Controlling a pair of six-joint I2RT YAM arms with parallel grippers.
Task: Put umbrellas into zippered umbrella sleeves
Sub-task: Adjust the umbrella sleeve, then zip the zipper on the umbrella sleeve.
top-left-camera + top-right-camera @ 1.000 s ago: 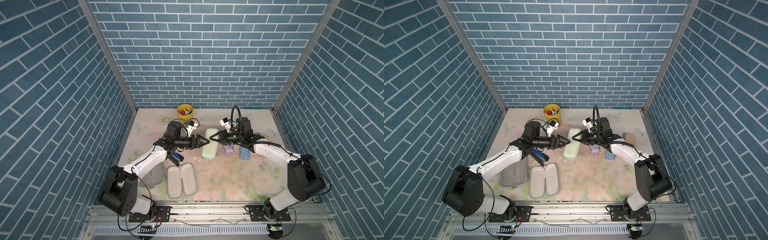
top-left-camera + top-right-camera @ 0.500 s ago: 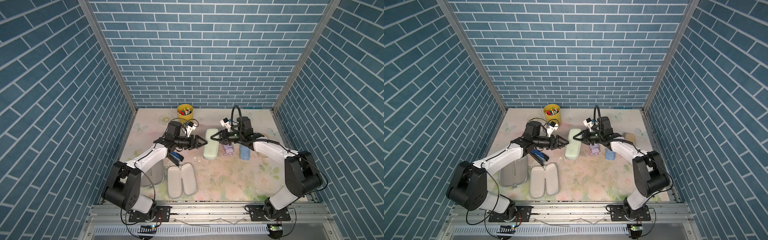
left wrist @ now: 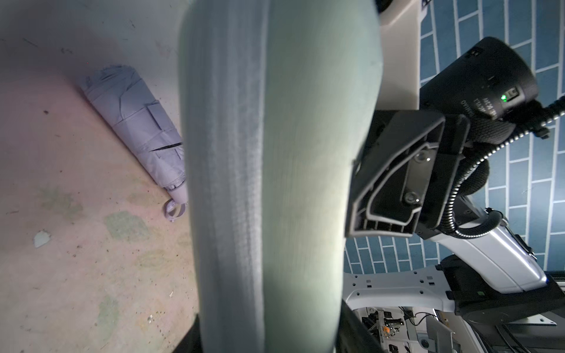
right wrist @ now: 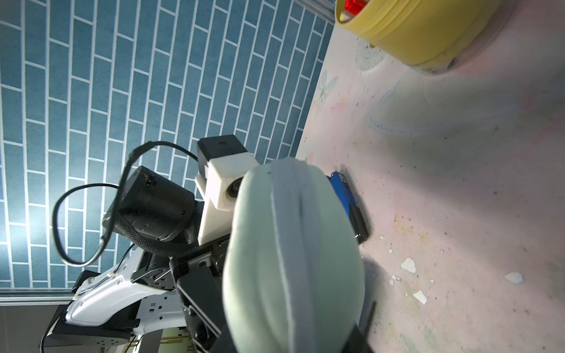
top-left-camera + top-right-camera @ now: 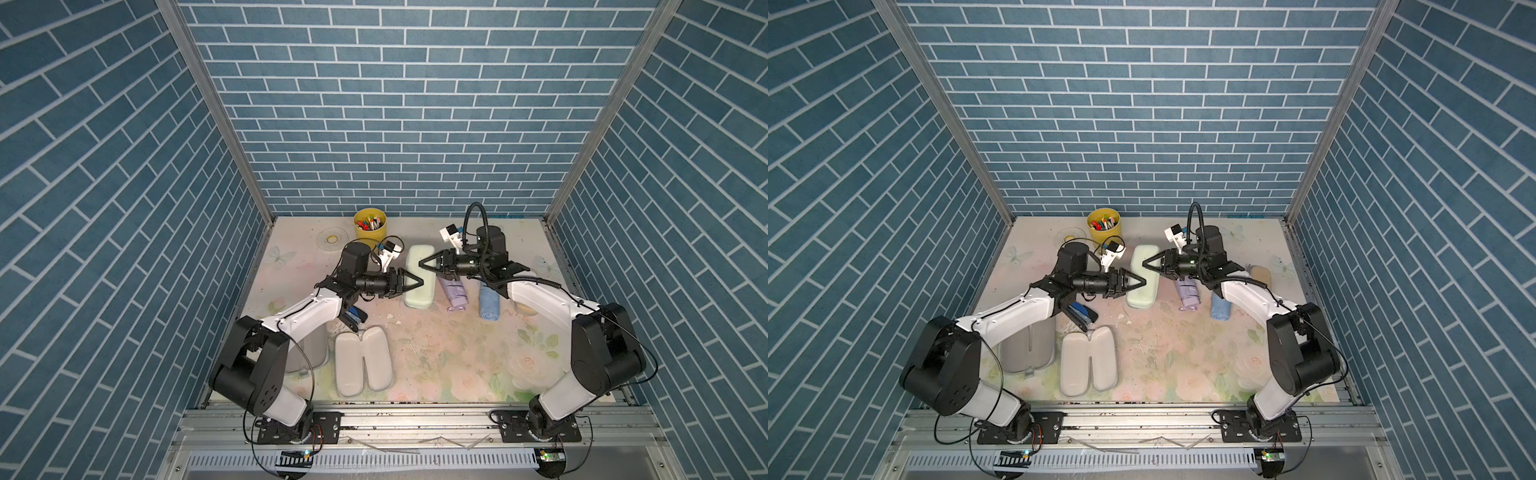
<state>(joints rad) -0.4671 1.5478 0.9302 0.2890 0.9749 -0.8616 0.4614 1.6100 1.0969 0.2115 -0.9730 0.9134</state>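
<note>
Floral desk (image 5: 436, 357), toward the back edge's middle: the closed mint sleeve (image 5: 419, 297) sits between left gripper (image 5: 422, 282) and right gripper (image 5: 422, 264). Left jaws have narrowed and right jaws have widened. Both straddle it, grip unconfirmed. Likely a regrasp before unzipping. Lilac umbrella (image 5: 455, 293) lies beside, unpacked.

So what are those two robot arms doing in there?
They're both busy with the closed mint green sleeve. The left claw comes at it from one side and the right claw from the other. I can't tell if they're squeezing it. A lilac umbrella and a light blue umbrella lie beside it, not packed yet. An open sleeve lies nearer the front.
</note>
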